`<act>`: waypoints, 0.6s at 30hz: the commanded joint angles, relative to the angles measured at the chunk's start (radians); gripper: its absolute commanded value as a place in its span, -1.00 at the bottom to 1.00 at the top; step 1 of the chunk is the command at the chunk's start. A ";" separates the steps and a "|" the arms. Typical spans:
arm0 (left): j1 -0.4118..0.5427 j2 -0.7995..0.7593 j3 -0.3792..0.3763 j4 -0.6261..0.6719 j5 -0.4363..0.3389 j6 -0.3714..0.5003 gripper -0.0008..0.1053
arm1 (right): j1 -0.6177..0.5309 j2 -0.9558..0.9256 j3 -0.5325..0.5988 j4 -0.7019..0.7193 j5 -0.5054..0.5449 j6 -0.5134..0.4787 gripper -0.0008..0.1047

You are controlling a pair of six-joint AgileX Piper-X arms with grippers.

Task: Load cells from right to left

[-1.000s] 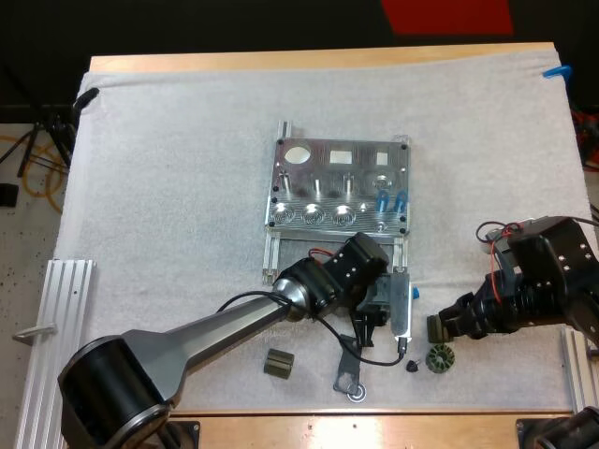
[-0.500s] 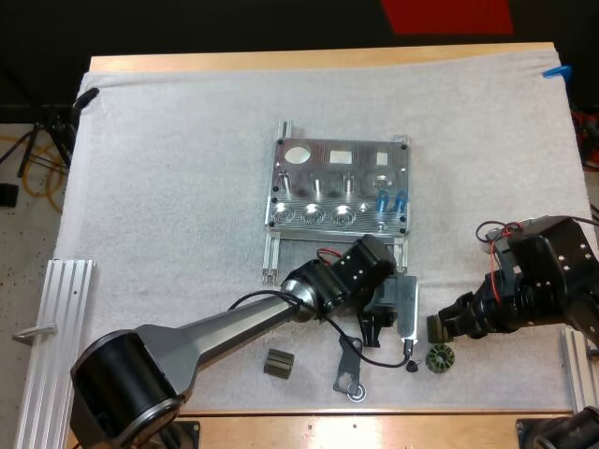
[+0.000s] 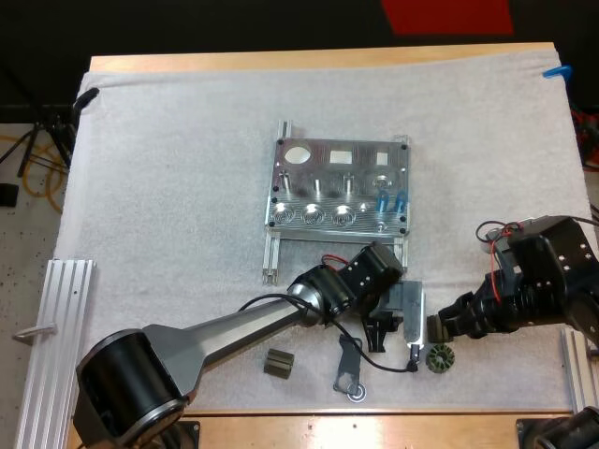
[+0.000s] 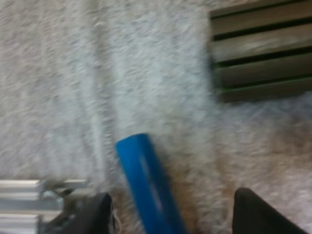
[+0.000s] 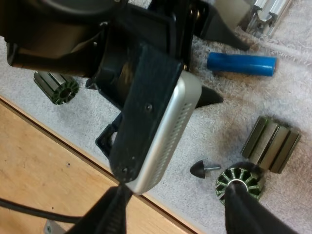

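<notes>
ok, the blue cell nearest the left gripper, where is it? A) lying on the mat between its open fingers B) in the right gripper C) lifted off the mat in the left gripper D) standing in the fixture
A: the blue cylinder lies flat on the white mat, ungripped, between the spread fingers of the left gripper.

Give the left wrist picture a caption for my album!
Open left claw straddling a blue cylinder on the mat.

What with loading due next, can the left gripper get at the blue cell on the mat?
Probably yes: the left gripper is open over the cell, a finger to each side of it, with only bare mat between.
</notes>
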 commanded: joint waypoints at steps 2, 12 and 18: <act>0.005 0.015 0.017 0.104 -0.114 -0.038 0.01 | -0.003 -0.010 0.002 -0.004 -0.012 0.003 -0.11; 0.005 0.015 0.017 0.299 -0.193 -0.069 0.01 | -0.003 -0.010 0.002 -0.005 -0.012 0.021 -0.11; 0.005 0.015 0.014 0.365 -0.271 -0.056 0.01 | -0.003 -0.010 0.002 -0.006 -0.012 0.021 -0.11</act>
